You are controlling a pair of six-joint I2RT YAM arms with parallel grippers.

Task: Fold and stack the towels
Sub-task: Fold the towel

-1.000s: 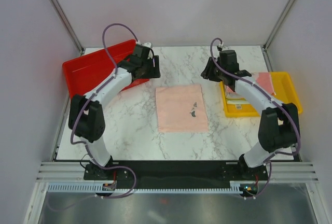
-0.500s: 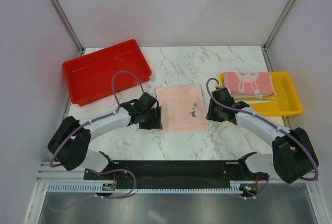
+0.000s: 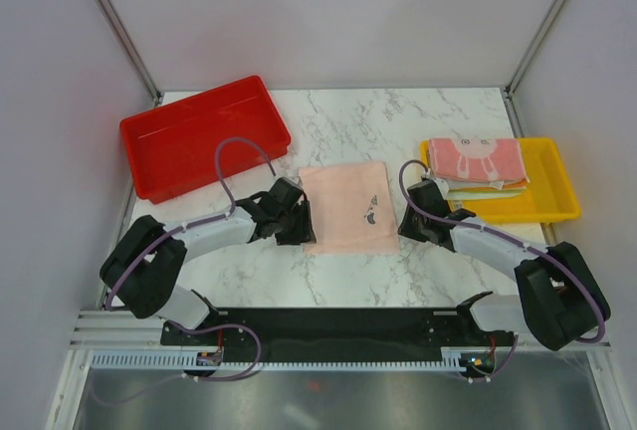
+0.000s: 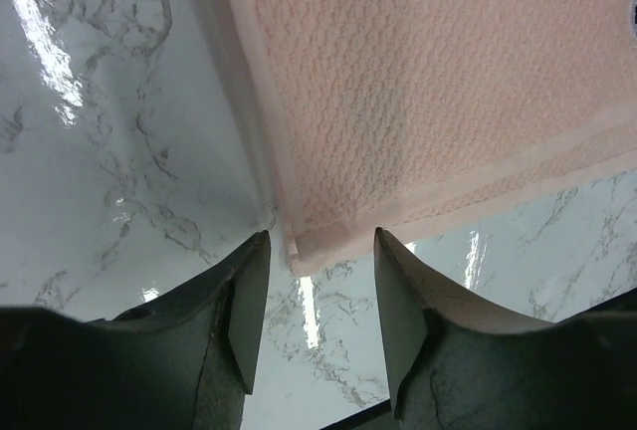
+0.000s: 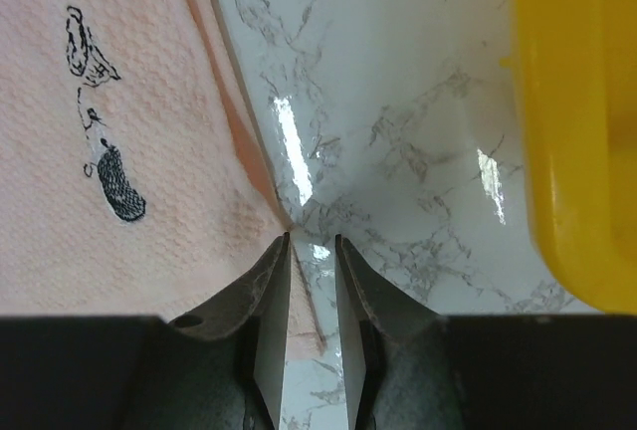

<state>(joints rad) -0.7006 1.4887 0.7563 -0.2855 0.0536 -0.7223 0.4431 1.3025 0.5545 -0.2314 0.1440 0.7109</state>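
- the plain peach-pink terry towel (image 3: pixel 343 206) is lying flat and unfolded in the middle of the white marble surface (image 3: pixel 368 121), right between the two arms
- there's a small dark print (image 3: pixel 370 213) close to its right edge, and the right wrist view shows that print (image 5: pixel 105 156) way better
- left claw (image 3: pixel 302 229) is down low at the towel's near left corner
- in the left wrist view the left claw (image 4: pixel 320 241) has its fingers clearly apart, and the corner of the towel (image 4: pixel 428 82) pokes in between the two tips, so nothing is pinched
- right claw (image 3: pixel 403 227) is down low at the towel's right edge, near the near right corner
- up close the right claw (image 5: pixel 312 243) is nearly together, with just a slim gap; the towel's edge runs into that gap and I can see marble through it, so it isn't clamped on the cloth
- yellow plastic tray (image 3: pixel 557 206) sits on the right side of the surface, just right of the right claw
- inside it is a stack of folded cloths (image 3: pixel 488 187) with a pink towel with a white bunny (image 3: pixel 483 159) on top
- red plastic tray (image 3: pixel 199 136) is at the far left, its near right corner close to the peach towel
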